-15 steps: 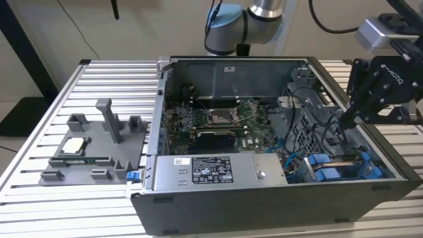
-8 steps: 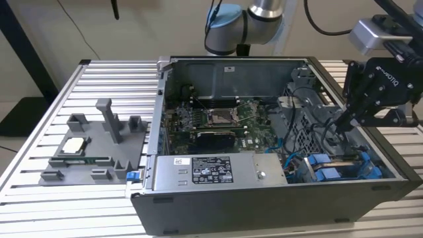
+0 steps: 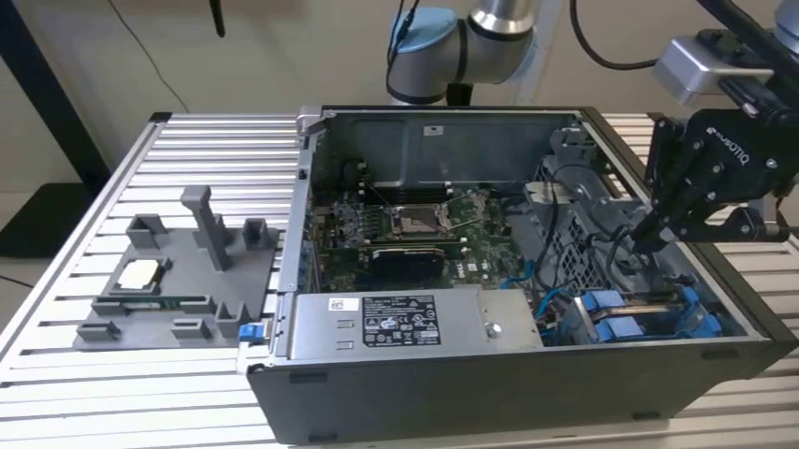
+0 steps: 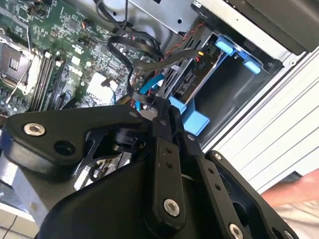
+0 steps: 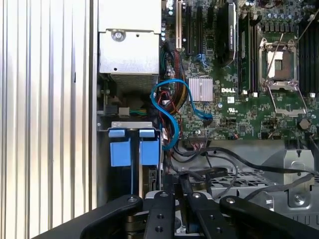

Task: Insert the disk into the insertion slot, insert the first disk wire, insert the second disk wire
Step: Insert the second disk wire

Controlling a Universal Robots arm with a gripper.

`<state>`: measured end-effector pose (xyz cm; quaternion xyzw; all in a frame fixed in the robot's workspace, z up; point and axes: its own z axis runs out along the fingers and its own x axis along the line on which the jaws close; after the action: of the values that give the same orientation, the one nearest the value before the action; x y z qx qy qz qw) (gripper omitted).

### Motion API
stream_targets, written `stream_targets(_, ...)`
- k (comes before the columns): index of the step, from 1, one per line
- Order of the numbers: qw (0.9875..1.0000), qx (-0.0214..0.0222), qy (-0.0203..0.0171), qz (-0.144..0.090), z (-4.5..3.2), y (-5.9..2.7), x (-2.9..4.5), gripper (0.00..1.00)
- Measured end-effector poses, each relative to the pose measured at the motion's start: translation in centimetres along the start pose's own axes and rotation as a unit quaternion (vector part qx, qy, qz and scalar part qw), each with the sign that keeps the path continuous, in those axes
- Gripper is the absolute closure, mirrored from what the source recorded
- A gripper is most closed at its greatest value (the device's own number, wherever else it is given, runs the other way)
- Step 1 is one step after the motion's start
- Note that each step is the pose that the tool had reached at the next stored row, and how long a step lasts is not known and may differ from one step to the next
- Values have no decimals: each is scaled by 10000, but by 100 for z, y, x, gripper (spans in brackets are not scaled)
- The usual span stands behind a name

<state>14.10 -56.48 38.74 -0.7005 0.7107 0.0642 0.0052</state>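
The disk (image 4: 193, 78) sits in the grey insertion slot (image 4: 234, 94) at the case's near corner on the exterior view's right, its connector end facing the motherboard. Its blue frame (image 3: 624, 320) shows in the slot (image 3: 705, 313), and blue tabs (image 5: 133, 149) mark the same bay. My gripper (image 3: 649, 238) reaches down into the case just above that bay. In both wrist views the gripper (image 4: 167, 107) (image 5: 183, 186) is shut on a black wire (image 4: 132, 47) close to the disk's connector end. A blue wire (image 5: 172, 99) loops nearby.
The silver power-supply box (image 3: 399, 320) lies along the case's front wall, beside the bay. The motherboard (image 3: 399, 224) fills the case floor. A perforated metal cage (image 5: 249, 179) with loose black cables is under the gripper. A grey fixture plate (image 3: 175, 281) rests on the slatted table (image 3: 187, 140).
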Motion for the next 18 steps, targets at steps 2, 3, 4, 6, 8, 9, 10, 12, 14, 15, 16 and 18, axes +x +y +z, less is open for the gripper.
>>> stream_targets(2, 10000, 54, -12, -5, 3, 10, 0, 84)
stream_targets(3, 9999, 104, -12, -11, 7, 17, 0, 84)
stream_targets(4, 9999, 134, -13, -14, 11, 22, 2, 84)
stream_targets(6, 9999, 140, -11, -15, 11, 21, 2, 84)
stream_targets(8, 9999, 141, -11, -15, 13, 21, 2, 84)
stream_targets(9, 9999, 145, -11, -16, 21, 21, 2, 84)
stream_targets(10, 9999, 152, -11, -16, 33, 21, 3, 84)
stream_targets(12, 9999, 161, -11, -17, 64, 19, 7, 84)
stream_targets(14, 9999, 172, -10, -18, 94, 18, 10, 84)
stream_targets(15, 9998, 176, -10, -18, 107, 18, 11, 84)
stream_targets(16, 9998, 179, -11, -19, 120, 18, 12, 84)
stream_targets(18, 9998, 187, -11, -19, 145, 18, 15, 84)
